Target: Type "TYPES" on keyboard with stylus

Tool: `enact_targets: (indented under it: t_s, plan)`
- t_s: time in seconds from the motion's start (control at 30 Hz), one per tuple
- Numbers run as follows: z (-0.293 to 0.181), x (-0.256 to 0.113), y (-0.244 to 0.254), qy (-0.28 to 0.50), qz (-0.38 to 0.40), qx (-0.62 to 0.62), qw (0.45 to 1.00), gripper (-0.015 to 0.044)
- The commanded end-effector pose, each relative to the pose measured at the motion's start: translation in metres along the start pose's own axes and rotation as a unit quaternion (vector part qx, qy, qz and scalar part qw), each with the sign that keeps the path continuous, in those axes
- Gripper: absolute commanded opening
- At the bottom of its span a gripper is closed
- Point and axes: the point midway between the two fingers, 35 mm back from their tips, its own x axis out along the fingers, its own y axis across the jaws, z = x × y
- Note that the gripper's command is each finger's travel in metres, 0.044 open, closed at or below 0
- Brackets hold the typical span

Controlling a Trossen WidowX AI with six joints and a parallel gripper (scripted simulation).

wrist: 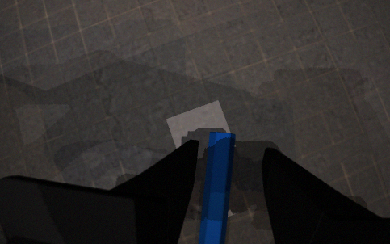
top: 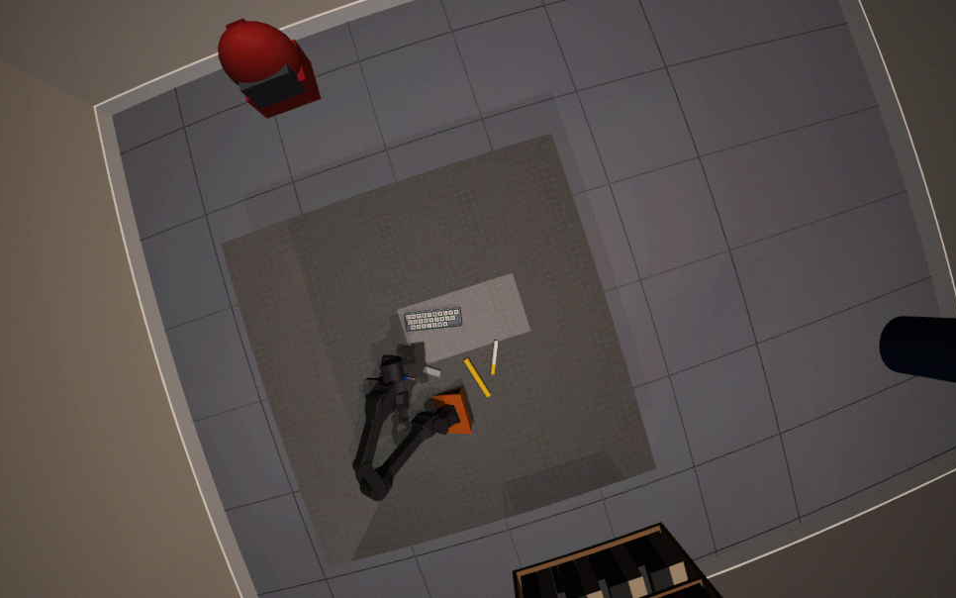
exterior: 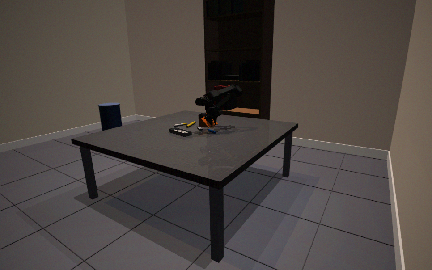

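Note:
The blue stylus [top: 410,377] [exterior: 211,131] [wrist: 220,174] lies on the dark table, apart from the keyboard. My gripper [wrist: 230,153] is open just above it. In the wrist view the stylus shows between the fingers, with a gap on both sides, so it is not gripped. Its near end runs out of the bottom of that view. The keyboard [top: 432,319] [exterior: 180,131] is a small grey block with rows of pale keys. It lies flat beyond the gripper in the top view. Its letters are too small to read.
A small pale block [top: 431,371] [exterior: 200,128] lies just right of the stylus in the top view. Further right are a yellow stick [top: 477,377] [exterior: 191,124] and a white-and-yellow stick [top: 494,356] [exterior: 180,124]. The orange arm base [top: 462,417] [exterior: 203,120] stands near them.

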Motion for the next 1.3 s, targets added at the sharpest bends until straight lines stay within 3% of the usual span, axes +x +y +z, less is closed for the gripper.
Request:
enact_targets:
  t_s: [0.0, 0.23, 0.3, 1.27]
  plan:
    - [-0.005, 0.005, 0.000, 0.072, 0.011, 0.015, 0.997, 0.0150]
    - [-0.016, -0.003, 0.002, 0.424, 0.012, 0.012, 0.905, 0.0150]
    - [-0.014, -0.009, 0.001, 0.483, 0.001, -0.003, 0.876, 0.0150]
    - [-0.018, 0.003, 0.002, 0.489, -0.001, -0.005, 0.872, 0.0150]
